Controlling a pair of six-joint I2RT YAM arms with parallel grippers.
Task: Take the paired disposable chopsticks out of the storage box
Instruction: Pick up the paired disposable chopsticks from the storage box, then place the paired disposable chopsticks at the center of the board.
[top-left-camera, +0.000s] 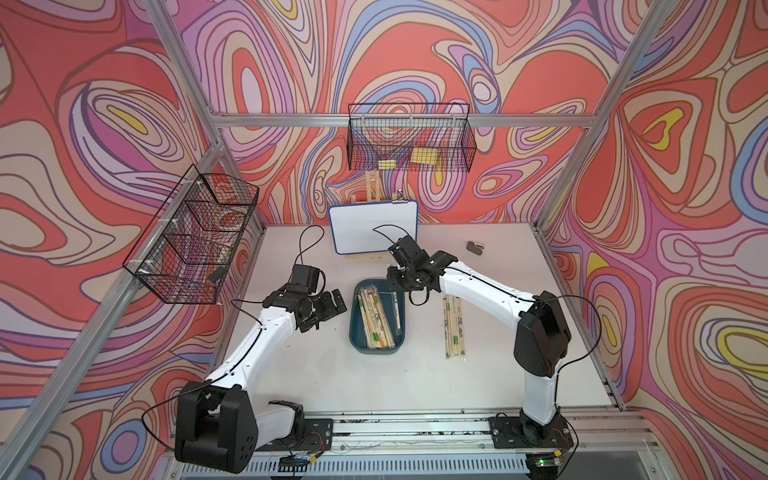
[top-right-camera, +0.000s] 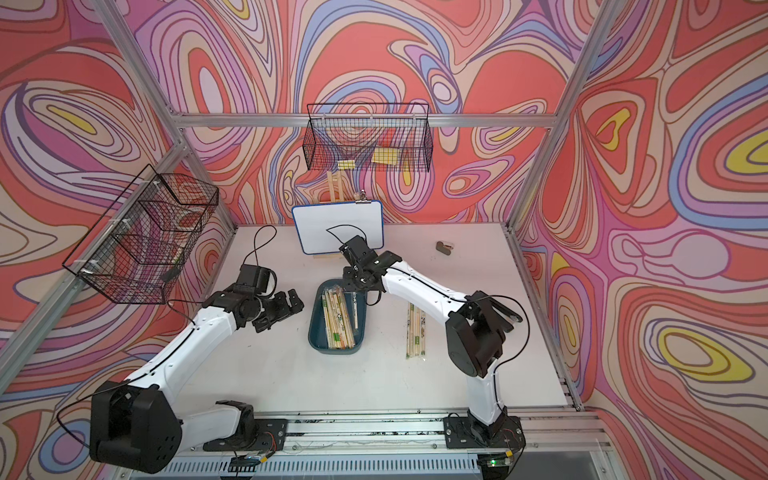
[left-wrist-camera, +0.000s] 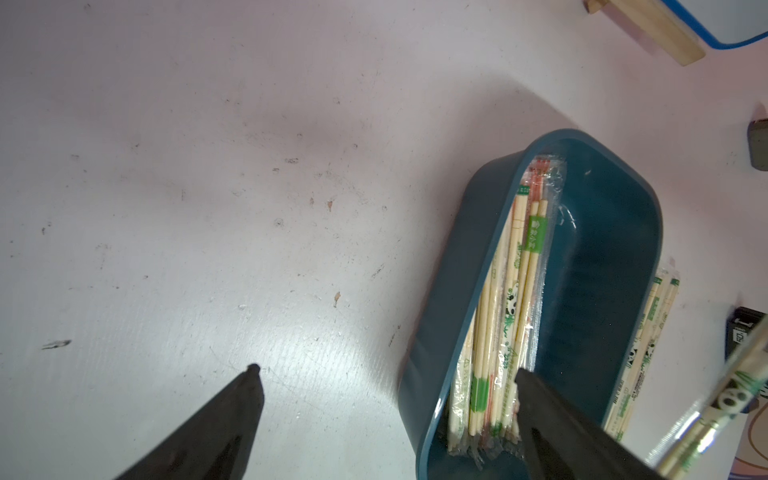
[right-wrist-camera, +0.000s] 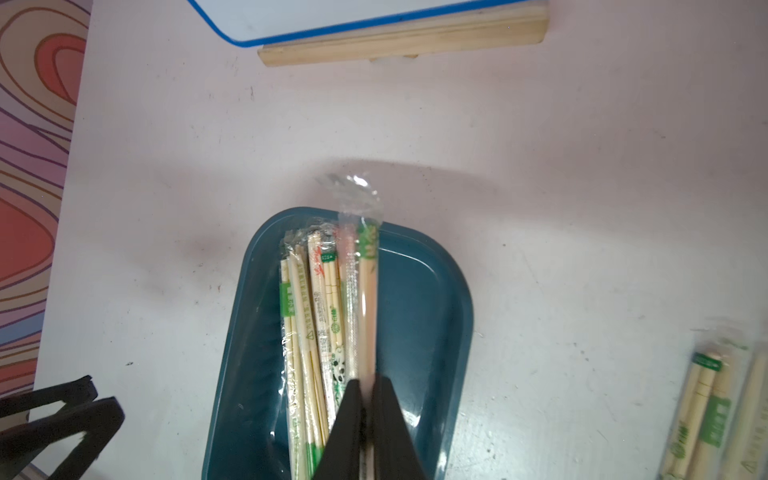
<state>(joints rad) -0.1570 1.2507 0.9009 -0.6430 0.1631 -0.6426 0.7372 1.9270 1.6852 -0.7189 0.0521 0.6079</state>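
You are at the carry-out step. Your right gripper is clenched on one sleeved pair, and that pair hangs above the box rather than lying in it. In the right wrist view it runs straight out from between the black fingers, and its clear sleeve end reaches past the far rim of the box. In a top view the same sleeved pair shows just right of centre in the frame, over the right half of the box and below the right gripper. I cannot tell whether its lower end is free of the rim.

For the next move, I judge you should lift until the whole length clears the wall. Then swing toward the right of the frame, where a few loose pairs lie on the table, well apart from the box, and let go beside them. The sleeve looks slick and the sticks are thin, so the pair may pivot or slide in the jaws; go slowly.

Your left gripper is released, fingers spread wide and holding nothing, just left of the box in the frame. The rest of the chopsticks lie bundled along the left side of the box, so I reckon several more trips are needed.
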